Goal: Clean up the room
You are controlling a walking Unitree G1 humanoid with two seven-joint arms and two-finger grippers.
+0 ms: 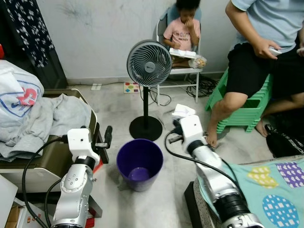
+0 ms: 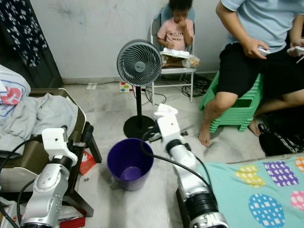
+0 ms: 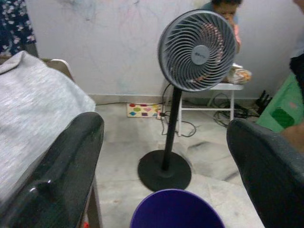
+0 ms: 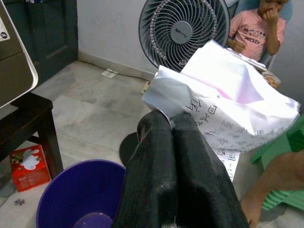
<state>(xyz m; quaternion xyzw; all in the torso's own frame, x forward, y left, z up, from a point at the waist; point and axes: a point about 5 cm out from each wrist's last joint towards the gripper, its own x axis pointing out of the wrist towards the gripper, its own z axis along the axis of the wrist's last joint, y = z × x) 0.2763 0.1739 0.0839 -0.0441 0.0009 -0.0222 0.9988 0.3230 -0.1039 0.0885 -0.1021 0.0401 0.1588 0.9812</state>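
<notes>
- Wall (image 1: 95, 33): we record a pale plastered surface with faint scuffs, closing off the far side of the room.
- Floor (image 1: 114, 107): light marbled tile; we note loose cables lying by the skirting.
- Pedestal fan (image 1: 149, 63): grey head, black pole, round black base.
- White chair (image 1: 183, 71): against the wall, behind the fan, with a person seated on it.
- Stacked green stools (image 1: 242, 107): another person sits on them.
- Dark curtain (image 1: 28, 33): white-flecked, in the far corner.
- Grey cloth (image 1: 52, 118): heaped on a low brown unit.
</notes>
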